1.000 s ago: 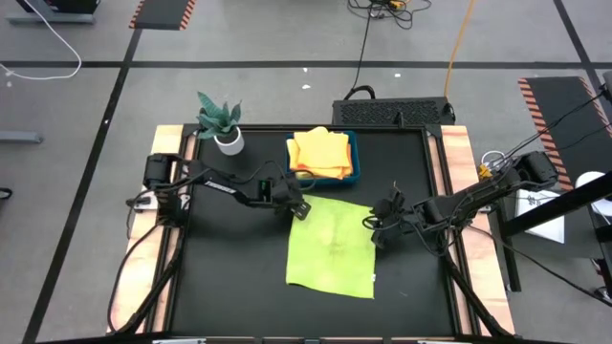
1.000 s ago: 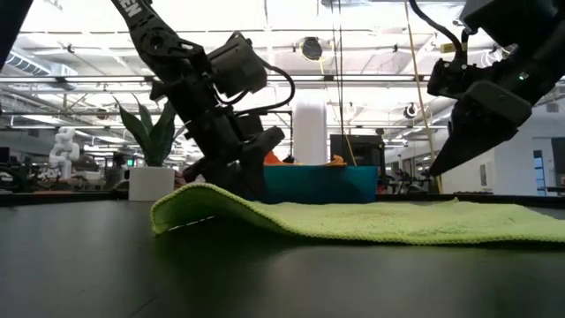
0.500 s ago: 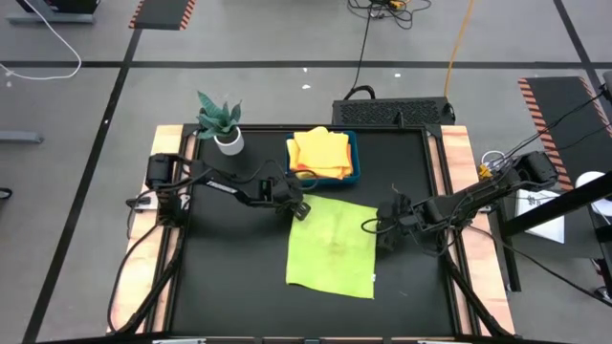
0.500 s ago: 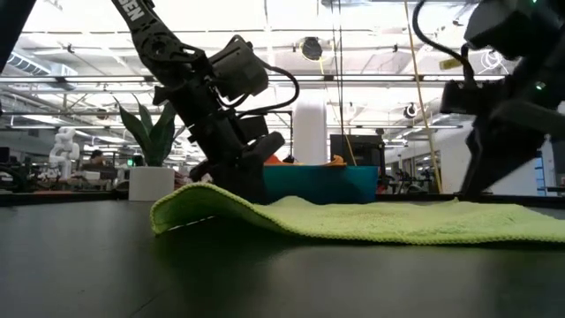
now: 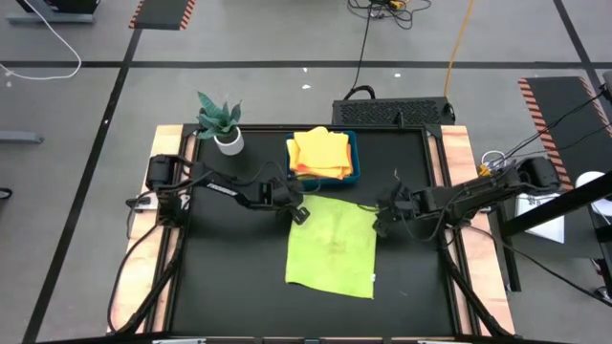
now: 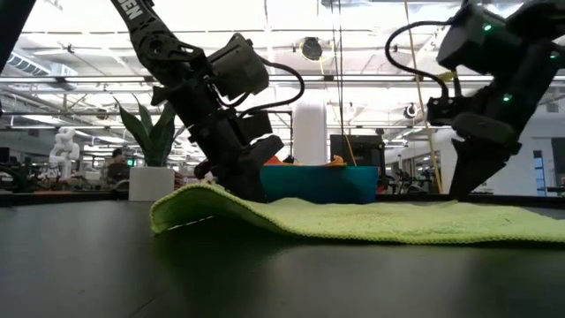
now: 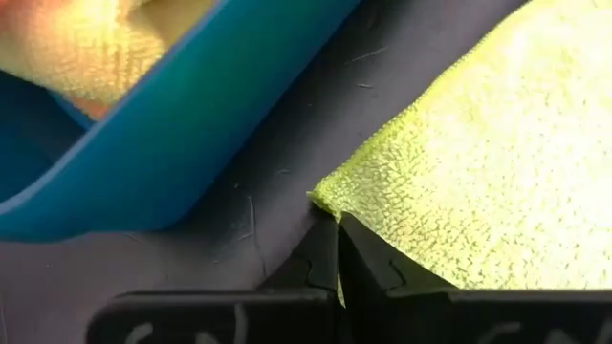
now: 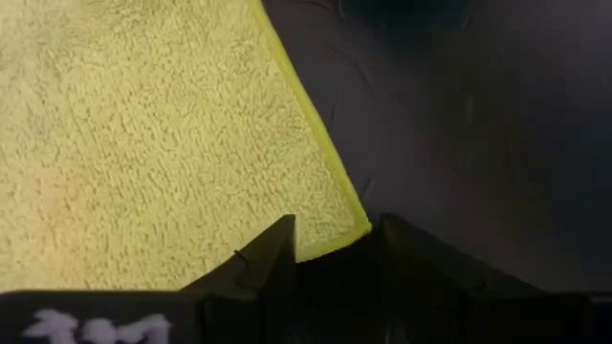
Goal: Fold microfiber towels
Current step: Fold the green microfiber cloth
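Observation:
A lime green towel [image 5: 330, 244] lies spread on the black table [image 5: 229, 277]. Its left part humps up a little [image 6: 190, 201]. My left gripper [image 5: 297, 212] is shut on the towel's far left corner. My right gripper [image 5: 382, 223] stands open at the far right corner [image 8: 352, 227], one finger [image 8: 273, 253] over the cloth and the other [image 8: 416, 250] over bare table. Whether it touches the cloth, I cannot tell. More towels, yellow and orange [image 5: 318, 153], lie folded in the blue tray [image 5: 356, 158]. My left gripper pinches the lime towel's far left corner [image 7: 323, 199] between its two fingers [image 7: 359, 253], and the rest of the towel spreads out beyond them. The fingers slant down from the table's left side. The corner is raised slightly; the rest of the towel lies on the table.
A small potted plant [image 5: 222, 122] stands at the far left corner of the table. The blue tray's wall [image 7: 191, 143] runs just beyond my left gripper. Bare black table lies to the left of and in front of the towel.
My left gripper has stayed where it was, rolled a little and shut on the towel's far left corner. My right gripper has swung toward the far edge and sunk a little, turning, to the towel's far right corner. The towel has not moved.

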